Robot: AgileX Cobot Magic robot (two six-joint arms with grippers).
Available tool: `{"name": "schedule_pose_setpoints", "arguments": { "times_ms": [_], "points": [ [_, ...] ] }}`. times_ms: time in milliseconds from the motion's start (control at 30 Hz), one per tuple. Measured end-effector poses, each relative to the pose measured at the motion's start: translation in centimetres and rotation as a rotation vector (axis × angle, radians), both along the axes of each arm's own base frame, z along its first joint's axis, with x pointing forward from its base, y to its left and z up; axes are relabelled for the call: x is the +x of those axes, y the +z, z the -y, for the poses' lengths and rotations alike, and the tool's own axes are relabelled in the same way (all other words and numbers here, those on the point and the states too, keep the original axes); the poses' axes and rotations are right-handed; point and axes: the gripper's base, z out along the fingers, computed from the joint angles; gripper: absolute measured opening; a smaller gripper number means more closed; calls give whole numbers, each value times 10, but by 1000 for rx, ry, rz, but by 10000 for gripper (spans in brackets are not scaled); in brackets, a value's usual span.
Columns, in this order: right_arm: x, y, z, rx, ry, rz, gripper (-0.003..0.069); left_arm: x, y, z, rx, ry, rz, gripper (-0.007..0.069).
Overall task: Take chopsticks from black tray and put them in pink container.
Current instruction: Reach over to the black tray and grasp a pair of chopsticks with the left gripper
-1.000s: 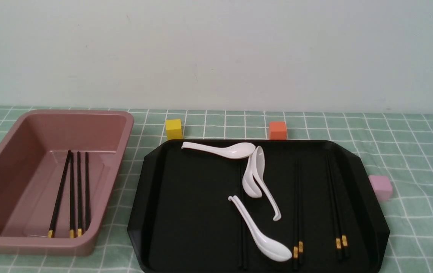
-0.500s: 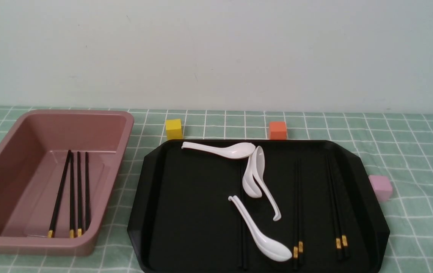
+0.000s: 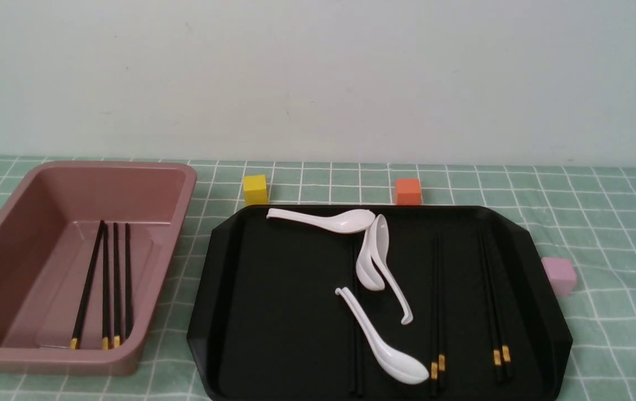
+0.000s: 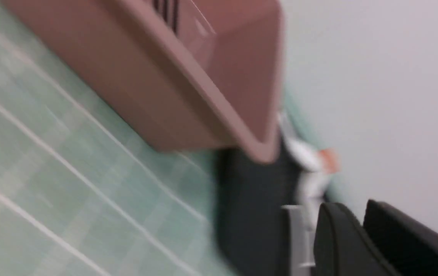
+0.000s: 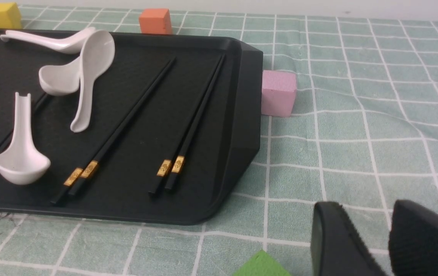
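The black tray [image 3: 273, 312] holds two pairs of gold-banded chopsticks [image 3: 436, 301] [image 3: 495, 301], lying lengthwise on its right half. A third pair [image 3: 356, 340] lies partly under a white spoon. Several more chopsticks [image 3: 107, 284] lie in the pink container [image 3: 173, 223] at the left. Neither gripper shows in the front view. My right gripper [image 5: 364, 209] hovers over the cloth beside the tray's near right corner [image 5: 242, 153], slightly open and holding nothing. The left wrist view is blurred. There my left gripper [image 4: 361, 207] has its fingers slightly open, near the pink container [image 4: 165, 96].
Four white spoons [image 3: 329, 218] [image 3: 376, 262] [image 3: 385, 345] lie in the tray's middle and back. A yellow cube [image 3: 255, 189] and an orange cube [image 3: 407, 191] stand behind the tray, and a pale pink cube [image 3: 559, 274] stands at its right. A green block [image 5: 263, 266] sits near my right gripper.
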Motion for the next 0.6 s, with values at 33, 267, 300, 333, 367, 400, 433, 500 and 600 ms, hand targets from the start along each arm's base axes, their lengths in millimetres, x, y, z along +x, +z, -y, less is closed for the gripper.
{"name": "schedule_pose_setpoints", "arguments": {
  "times_ms": [33,267,300,333,367,400,433,500,600],
  "points": [
    [0,0,0,0,0,0,239,0,2,1,-83,6,-2,114],
    [0,0,0,0,0,0,239,2,18,-4,-221,71,120,113],
    [0,0,0,0,0,0,239,1,23,-4,-199,63,137,113],
    [0,0,0,0,0,0,239,0,29,-4,-176,55,152,113],
    [0,0,0,0,0,0,239,-4,50,-3,-103,29,200,113],
    [0,0,0,0,0,0,239,-6,61,-2,-64,16,219,112],
    [0,0,0,0,0,0,239,-7,76,-1,-16,-2,225,105],
    [0,0,0,0,0,0,239,-1,101,3,73,-45,177,81],
    [0,0,0,0,0,0,239,20,117,13,236,-185,-69,23]
  ]
}}
